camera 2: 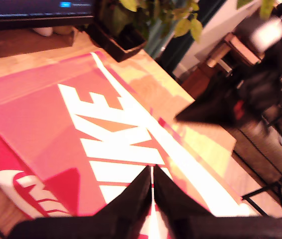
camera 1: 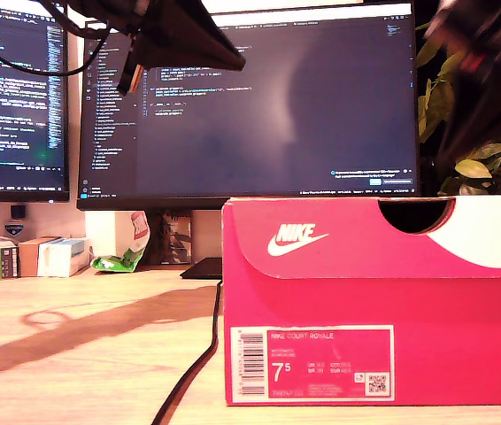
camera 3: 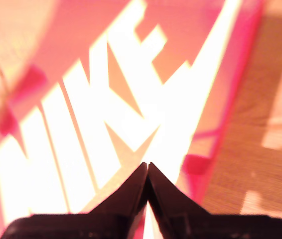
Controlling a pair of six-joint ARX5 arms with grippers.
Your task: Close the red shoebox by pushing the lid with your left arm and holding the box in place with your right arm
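The red Nike shoebox [camera 1: 366,301] stands on the wooden table at the exterior view's right. Its lid [camera 1: 321,239] lies flat on top. In the first wrist view my first gripper [camera 2: 152,169] is shut and empty, hovering just above the lid's [camera 2: 41,124] white lettering. In the exterior view it hangs high, left of the box [camera 1: 238,63]. My second gripper [camera 3: 147,164] is also shut on nothing over the lid [camera 3: 81,74]. It appears blurred in the first wrist view [camera 2: 180,118] and at the exterior view's upper right [camera 1: 476,53].
Two monitors [camera 1: 259,97] stand behind the box, with a potted plant [camera 1: 485,159] at the exterior view's right. A black cable [camera 1: 193,363] runs across the table beside the box. Small cartons [camera 1: 29,257] and a green packet [camera 1: 119,259] sit at the back left.
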